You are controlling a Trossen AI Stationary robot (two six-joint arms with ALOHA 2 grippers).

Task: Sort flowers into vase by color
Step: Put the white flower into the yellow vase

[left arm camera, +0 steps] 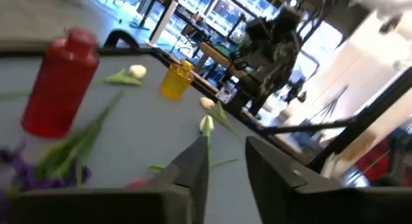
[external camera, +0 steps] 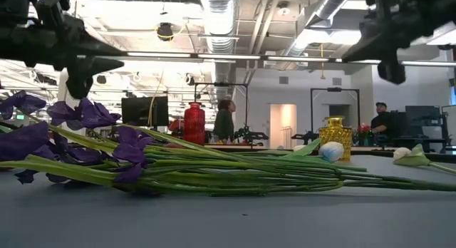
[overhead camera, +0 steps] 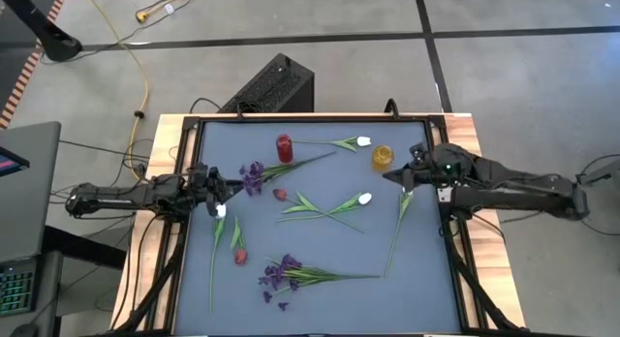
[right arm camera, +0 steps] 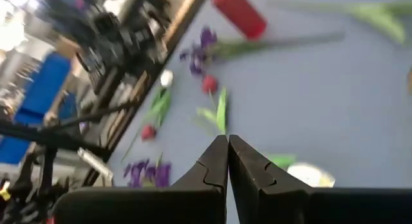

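While flowers [overhead camera: 320,209] lie scattered across the table [overhead camera: 417,279], left gripper [overhead camera: 221,190] hovering open and empty, right gripper [overhead camera: 395,175] closed on nothing.

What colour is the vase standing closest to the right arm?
Yellow. The small vase by the right arm's fingers shows best in the high view.

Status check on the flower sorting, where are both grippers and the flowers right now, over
Left gripper open, empty, at table's left edge. Right gripper shut, empty, beside yellow vase. Flowers all lying on mat; red vase empty. Nothing blocking.
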